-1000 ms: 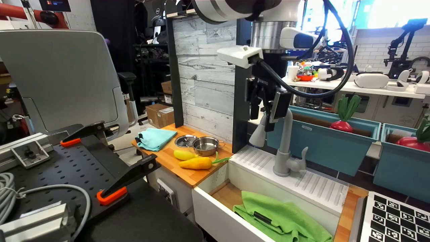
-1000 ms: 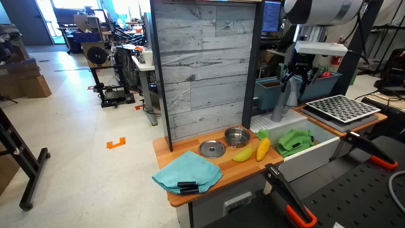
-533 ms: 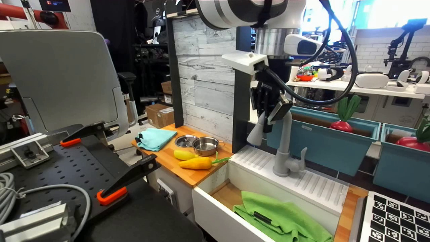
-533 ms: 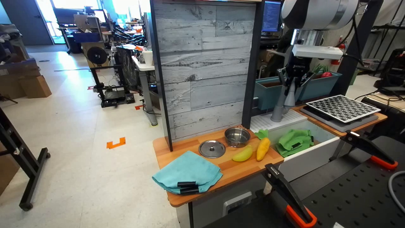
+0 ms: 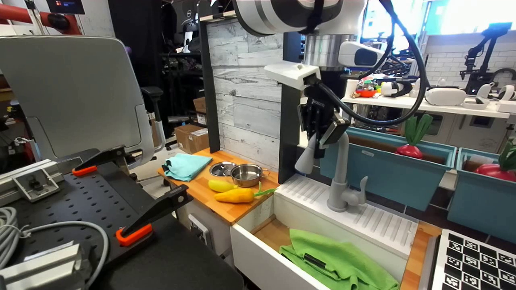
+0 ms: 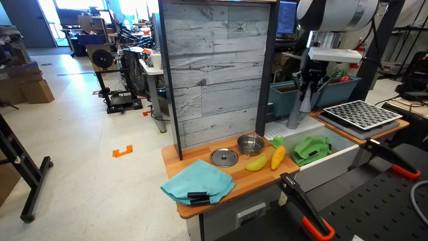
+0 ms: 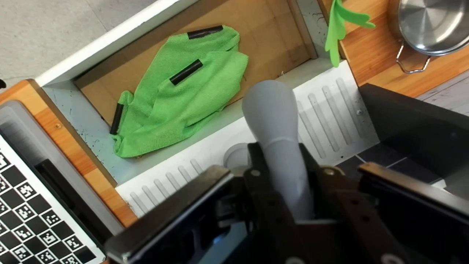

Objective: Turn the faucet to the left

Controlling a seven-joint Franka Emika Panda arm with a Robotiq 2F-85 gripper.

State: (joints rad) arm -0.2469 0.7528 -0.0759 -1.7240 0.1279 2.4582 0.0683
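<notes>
The gripper [image 7: 280,149] has its fingers [image 7: 309,161] in against both sides of the spout [image 7: 269,110] of the grey faucet [image 5: 342,167], parted only by the spout's thickness — it grips just above where that flares out. The faucet stands upright on the white ridged drainboard [image 5: 300,190] along one edge of the sink [image 5: 254,257], inside which a crumpled green cloth [image 7: 190,99] lies; past the sink's end, a metal pot [image 6: 250,145] rests on the wooden counter [image 6: 239,177] with a lid [image 6: 224,157] beside it.

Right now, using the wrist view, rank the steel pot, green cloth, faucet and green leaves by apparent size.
1. Green cloth
2. Faucet and steel pot, unranked: the faucet is nearer the camera, the pot cropped by the frame
3. Green leaves
</notes>
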